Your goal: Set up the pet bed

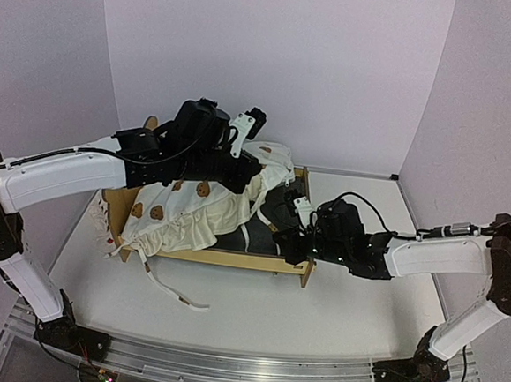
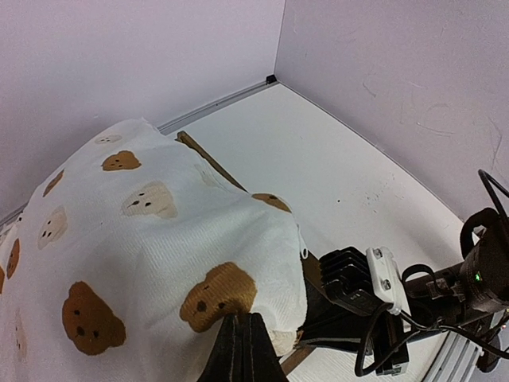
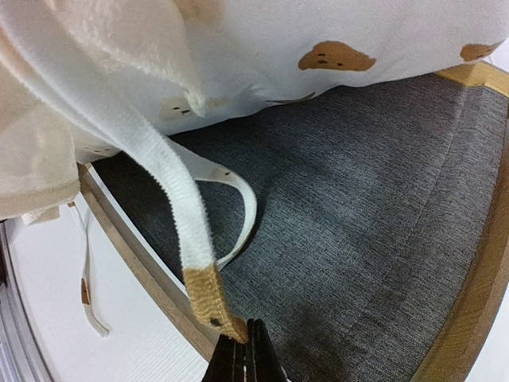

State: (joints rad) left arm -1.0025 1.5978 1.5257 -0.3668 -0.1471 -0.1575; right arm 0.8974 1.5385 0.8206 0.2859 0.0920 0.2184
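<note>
Cushion-laying: right claw [image 3: 246,354] clamps the cream bear-print cushion's [image 3: 382,24] tie [image 3: 183,215], left claw [image 2: 242,346] seemingly pinches its cloth. Next, spread it across the plywood pet bed [image 3: 469,310] below.

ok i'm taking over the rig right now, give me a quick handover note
Left gripper: shut, pinching the bear-print cushion and lifting it above the bed.
Right gripper: shut on the brown end of a cushion tie, low over the grey felt base.
Pet bed: between the arms, cushion bunched toward the left arm's end, part of the base bare.
Done: cushion partly in the frame.
Left: spread it flat over the base, sort the ties.
</note>
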